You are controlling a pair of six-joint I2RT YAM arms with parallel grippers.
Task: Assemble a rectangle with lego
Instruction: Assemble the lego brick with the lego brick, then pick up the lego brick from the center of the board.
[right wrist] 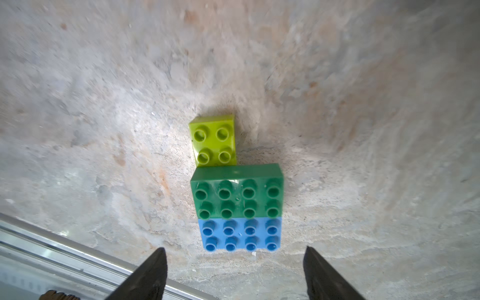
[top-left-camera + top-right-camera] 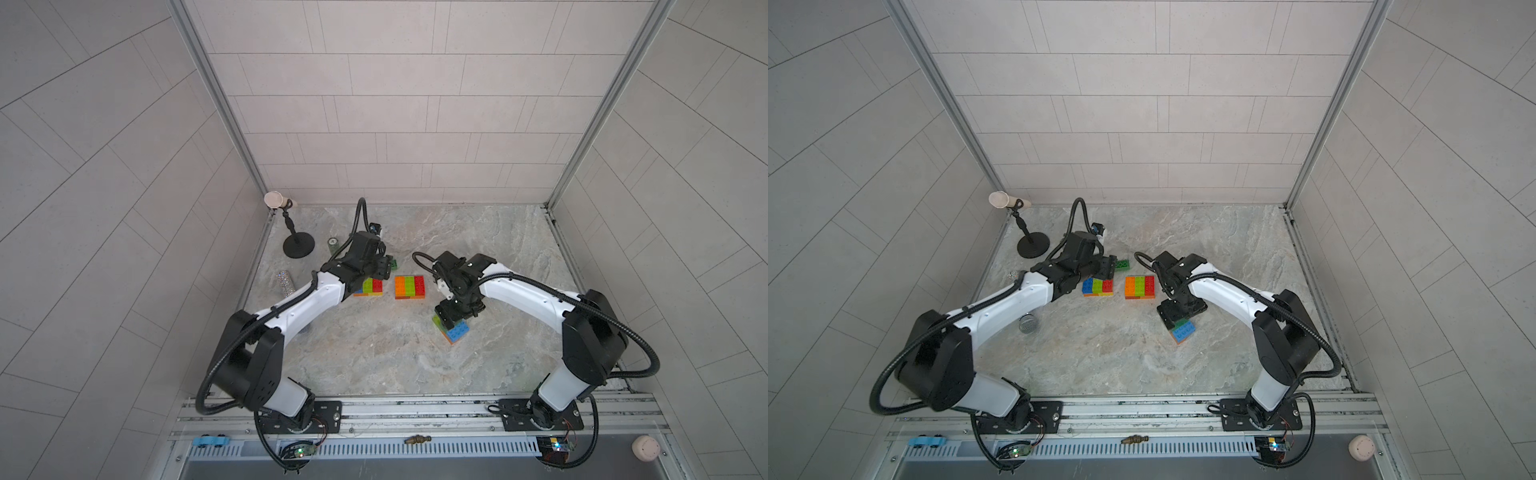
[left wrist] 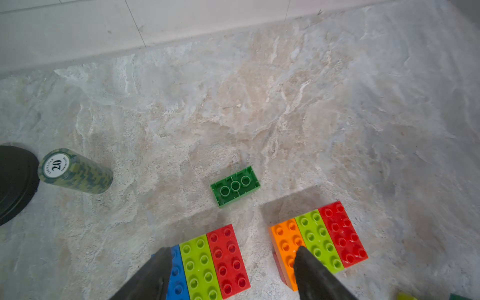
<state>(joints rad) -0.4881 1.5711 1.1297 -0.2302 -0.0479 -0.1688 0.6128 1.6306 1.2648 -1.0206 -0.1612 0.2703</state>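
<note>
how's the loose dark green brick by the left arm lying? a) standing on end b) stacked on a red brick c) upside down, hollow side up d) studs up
c: the left wrist view shows the dark green brick with its open underside and three rings facing up, alone on the table.

Back wall [image 2: 399,104]: pale grey rectangular tiles in staggered courses. Side walls [image 2: 83,166]: same tile.
Corner posts [image 2: 219,99]: aluminium profile, one at each far corner of the bench.
Bench [image 2: 374,365]: marbled grey-beige stone-look top, evenly lit.
Near edge: aluminium rails [image 2: 415,409], slotted cable duct [image 2: 457,449].
</note>
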